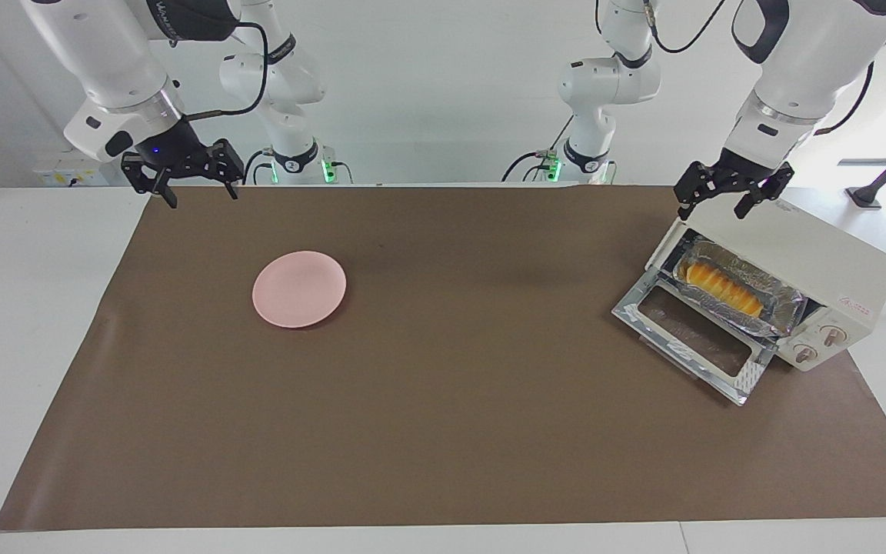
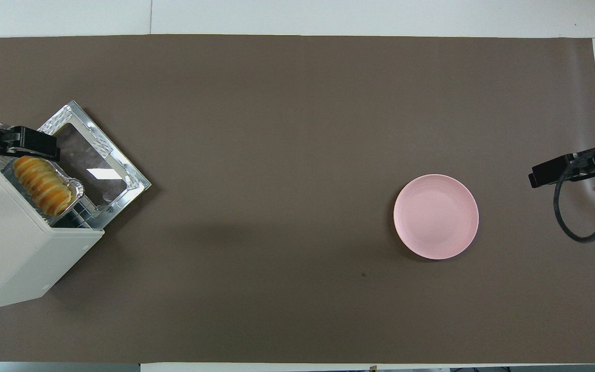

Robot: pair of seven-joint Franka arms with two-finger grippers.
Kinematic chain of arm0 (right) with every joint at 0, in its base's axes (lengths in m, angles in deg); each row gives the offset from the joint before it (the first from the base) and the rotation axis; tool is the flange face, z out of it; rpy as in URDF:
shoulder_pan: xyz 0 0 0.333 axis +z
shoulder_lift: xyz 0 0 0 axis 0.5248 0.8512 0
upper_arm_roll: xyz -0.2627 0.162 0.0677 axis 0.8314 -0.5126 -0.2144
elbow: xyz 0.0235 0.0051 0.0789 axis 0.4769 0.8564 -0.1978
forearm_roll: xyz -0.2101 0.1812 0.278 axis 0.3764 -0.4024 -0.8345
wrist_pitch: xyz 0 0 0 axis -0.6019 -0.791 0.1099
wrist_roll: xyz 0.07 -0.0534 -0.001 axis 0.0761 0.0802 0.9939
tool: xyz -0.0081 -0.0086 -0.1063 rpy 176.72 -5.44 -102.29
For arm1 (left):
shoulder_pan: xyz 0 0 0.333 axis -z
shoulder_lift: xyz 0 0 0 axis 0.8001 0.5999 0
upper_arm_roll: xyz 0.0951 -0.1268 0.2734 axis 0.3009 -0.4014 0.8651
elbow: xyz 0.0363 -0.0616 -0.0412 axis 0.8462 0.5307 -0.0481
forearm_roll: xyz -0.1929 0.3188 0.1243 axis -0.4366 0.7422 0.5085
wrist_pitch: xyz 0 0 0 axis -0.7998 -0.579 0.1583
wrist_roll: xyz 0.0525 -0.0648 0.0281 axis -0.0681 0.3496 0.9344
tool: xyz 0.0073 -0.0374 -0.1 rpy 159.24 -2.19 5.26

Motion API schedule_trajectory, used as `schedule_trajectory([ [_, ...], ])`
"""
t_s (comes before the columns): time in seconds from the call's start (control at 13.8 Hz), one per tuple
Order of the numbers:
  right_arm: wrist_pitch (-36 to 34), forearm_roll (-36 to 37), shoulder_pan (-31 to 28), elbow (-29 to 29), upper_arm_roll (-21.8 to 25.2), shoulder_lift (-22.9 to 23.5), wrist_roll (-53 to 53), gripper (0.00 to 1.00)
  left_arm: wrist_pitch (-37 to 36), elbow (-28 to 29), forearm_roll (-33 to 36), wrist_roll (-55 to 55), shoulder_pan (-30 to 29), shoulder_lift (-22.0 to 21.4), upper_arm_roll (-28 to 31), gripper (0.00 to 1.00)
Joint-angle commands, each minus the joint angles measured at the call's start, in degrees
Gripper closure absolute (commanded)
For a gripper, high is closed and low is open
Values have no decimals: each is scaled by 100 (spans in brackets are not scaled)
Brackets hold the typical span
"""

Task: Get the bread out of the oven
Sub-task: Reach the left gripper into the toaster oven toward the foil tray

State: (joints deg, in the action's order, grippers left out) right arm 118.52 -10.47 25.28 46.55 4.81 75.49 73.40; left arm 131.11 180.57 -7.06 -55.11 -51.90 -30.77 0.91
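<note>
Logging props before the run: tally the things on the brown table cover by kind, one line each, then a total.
Cream-white boxy toaster oven, glass door dropped open: 1
Crinkled silver foil tray in the oven: 1
Ridged yellow-orange bread loaf in the tray: 1
Round pink plate, nothing on it: 1
Total: 4

The bread (image 2: 43,185) lies in a foil tray (image 2: 73,182) inside the open oven (image 2: 13,248), well apart from the pink plate (image 2: 436,216).

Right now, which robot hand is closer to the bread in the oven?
Left. The left gripper hangs just above the oven holding the bread; the right gripper waits at the right arm's end, past the pink plate.
</note>
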Motion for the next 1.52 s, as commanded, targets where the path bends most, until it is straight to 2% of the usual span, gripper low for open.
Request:
schedule_trajectory([
  [0.0, -73, -73, -75, 28, -51, -24, -18, 0, 133, 110, -95, 31, 17, -57, 20, 0],
  [0.22, -73, -73, -75, 28, -51, -24, -18, 0, 220, 163, -69, 4, 26, -74, 20, 0],
  [0.51, -73, -73, -75, 28, -51, -24, -18, 0, 528, 557, -77, 214, -36, -241, 29, 0],
  [0.65, -73, -73, -75, 28, -51, -24, -18, 0, 572, 585, -69, 1219, 16, -233, 29, 0],
  [0.87, -73, -73, -75, 28, -51, -24, -18, 0, 860, 532, 115, 2593, 17, 100, 29, 0],
  [1.01, -73, -73, -75, 28, -51, -24, -18, 0, 1169, 506, 168, 2860, -62, 424, 37, 0],
  [1.23, -73, -73, -75, 28, -51, -24, -18, 0, 1738, 453, 932, 3185, -123, 1110, 99, 0],
  [1.45, -73, -73, -75, 28, -51, -24, -18, 0, 2478, 549, 951, 3309, -650, 1384, 117, 0],
])
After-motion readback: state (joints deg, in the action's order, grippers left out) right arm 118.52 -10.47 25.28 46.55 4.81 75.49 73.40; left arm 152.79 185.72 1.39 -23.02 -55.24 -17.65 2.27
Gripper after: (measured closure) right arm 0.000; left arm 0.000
